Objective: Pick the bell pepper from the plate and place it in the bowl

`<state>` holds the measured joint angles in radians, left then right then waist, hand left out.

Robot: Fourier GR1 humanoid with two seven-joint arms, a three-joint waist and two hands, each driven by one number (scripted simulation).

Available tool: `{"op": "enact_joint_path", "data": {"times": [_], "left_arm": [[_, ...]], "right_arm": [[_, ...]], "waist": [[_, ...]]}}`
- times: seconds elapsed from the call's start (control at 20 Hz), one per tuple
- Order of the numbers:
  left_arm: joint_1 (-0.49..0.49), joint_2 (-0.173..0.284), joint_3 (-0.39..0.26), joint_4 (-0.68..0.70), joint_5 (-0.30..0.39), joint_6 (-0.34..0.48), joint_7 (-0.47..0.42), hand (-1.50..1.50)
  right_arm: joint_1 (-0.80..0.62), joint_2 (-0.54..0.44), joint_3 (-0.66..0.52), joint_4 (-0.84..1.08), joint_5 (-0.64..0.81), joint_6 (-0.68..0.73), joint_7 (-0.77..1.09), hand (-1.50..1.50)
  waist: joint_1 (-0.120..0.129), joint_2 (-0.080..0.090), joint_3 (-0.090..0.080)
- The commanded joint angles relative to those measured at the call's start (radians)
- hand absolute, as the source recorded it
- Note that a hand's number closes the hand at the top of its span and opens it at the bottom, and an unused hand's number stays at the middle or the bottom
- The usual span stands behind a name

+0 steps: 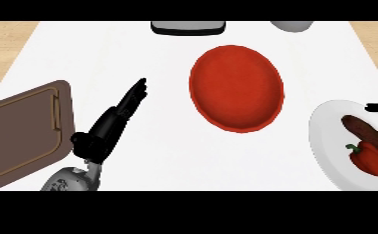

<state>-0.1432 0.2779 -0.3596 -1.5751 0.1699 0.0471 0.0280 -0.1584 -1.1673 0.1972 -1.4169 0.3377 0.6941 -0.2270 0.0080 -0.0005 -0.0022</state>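
Observation:
A red bell pepper point(364, 158) with a green stem lies on a white plate point(328, 143) at the right edge, next to a dark brown sausage-like item point(359, 127). The red bowl point(236, 88) sits in the middle of the white counter with nothing in it. My left hand point(111, 123) rests at the lower left, fingers straight and pointing up toward the far side, holding nothing. It is well left of the bowl. My right hand does not show, apart from a small dark tip point(371, 106) at the right edge that I cannot identify.
A brown cutting board point(33, 128) lies at the left edge beside my left hand. A dark grey tray-like object point(187, 27) and a pale rounded vessel point(292, 25) stand at the far edge. Wooden surface shows beyond the counter's corners.

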Motion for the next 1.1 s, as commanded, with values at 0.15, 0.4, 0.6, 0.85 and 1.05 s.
{"op": "enact_joint_path", "data": {"times": [0.15,0.4,0.6,0.85,1.05], "left_arm": [[-0.011,-0.017,0.073,0.021,0.006,-0.052,-0.005,0.0],[0.008,-0.04,0.074,-0.02,-0.033,-0.055,0.043,0.0],[0.017,-0.022,0.098,-0.045,-0.029,-0.092,0.045,0.0],[0.059,-0.047,0.097,-0.049,-0.066,-0.09,0.021,0.0],[0.007,-0.06,0.127,-0.013,-0.061,-0.115,0.039,0.0]], "right_arm": [[0.042,0.061,-0.031,-0.098,0.069,0.089,0.117,-1.5],[0.08,0.174,-0.05,-0.169,0.133,0.074,0.18,-1.5],[0.135,0.184,-0.069,-0.137,0.234,-0.037,0.069,-1.5],[0.163,0.25,-0.112,-0.189,0.283,-0.085,0.085,-1.5],[0.214,0.241,-0.141,-0.11,0.385,-0.201,-0.041,-1.5]], "waist": [[-0.011,0.0,0.002],[-0.01,-0.001,0.002],[-0.009,0.0,0.003],[-0.009,-0.001,0.002],[-0.01,0.0,0.003]]}}
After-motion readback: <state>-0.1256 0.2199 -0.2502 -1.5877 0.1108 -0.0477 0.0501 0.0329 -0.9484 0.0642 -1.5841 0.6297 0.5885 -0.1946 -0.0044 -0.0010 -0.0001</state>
